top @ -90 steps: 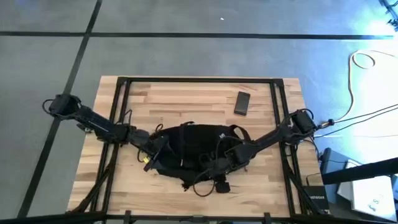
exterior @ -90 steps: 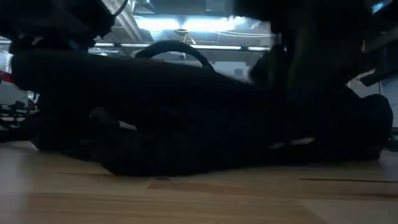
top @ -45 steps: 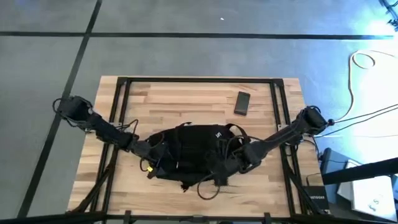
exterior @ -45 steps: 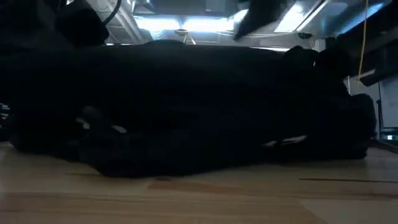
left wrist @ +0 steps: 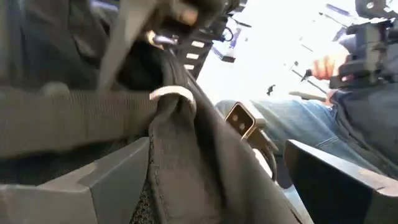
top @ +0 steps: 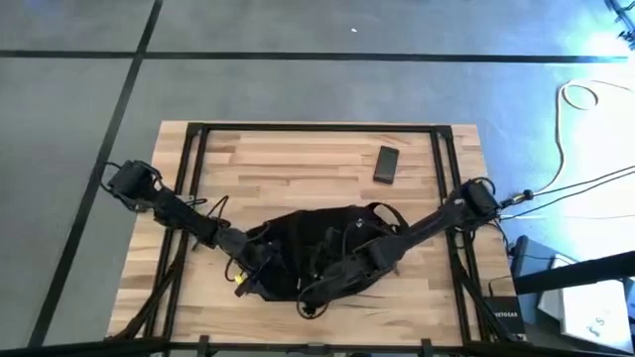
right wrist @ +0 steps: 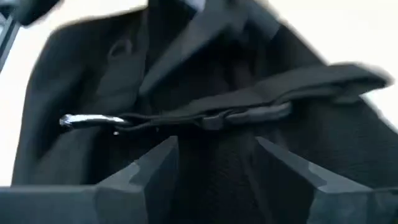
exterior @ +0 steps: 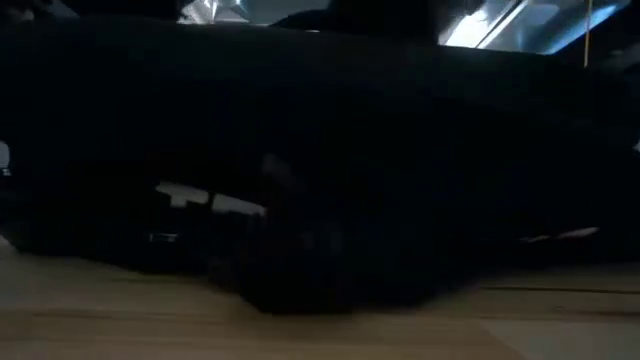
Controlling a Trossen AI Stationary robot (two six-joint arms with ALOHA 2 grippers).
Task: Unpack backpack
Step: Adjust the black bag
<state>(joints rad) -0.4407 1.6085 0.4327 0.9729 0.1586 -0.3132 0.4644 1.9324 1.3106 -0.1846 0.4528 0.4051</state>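
The black backpack lies crumpled on the wooden table, near its front edge, and fills the low view. My left gripper is at the backpack's left end, open around its fabric. Coming from the right, my right gripper is at the backpack's near right part, with black fabric between its fingers. A strap with a buckle crosses just beyond those fingers. A metal zipper pull shows on the fold between my left gripper's fingers. My left gripper has a thick fold of the backpack's fabric between its two open fingers, below the zipper pull. The fingers come slanting down from the table's left. My right gripper has black backpack fabric between its two fingers, coming from the table's right; which part it is cannot be told.
A dark flat rectangular object lies on the table's far right part. A black metal frame runs around the tabletop. Cables trail from both arms over the backpack. A person in jeans is beyond the table.
Both grippers have gone toward the table's near edge, dragging the backpack with them. The backpack has slid nearer, bunched up and now fills the low view. Its straps at the near side have drawn in under it.
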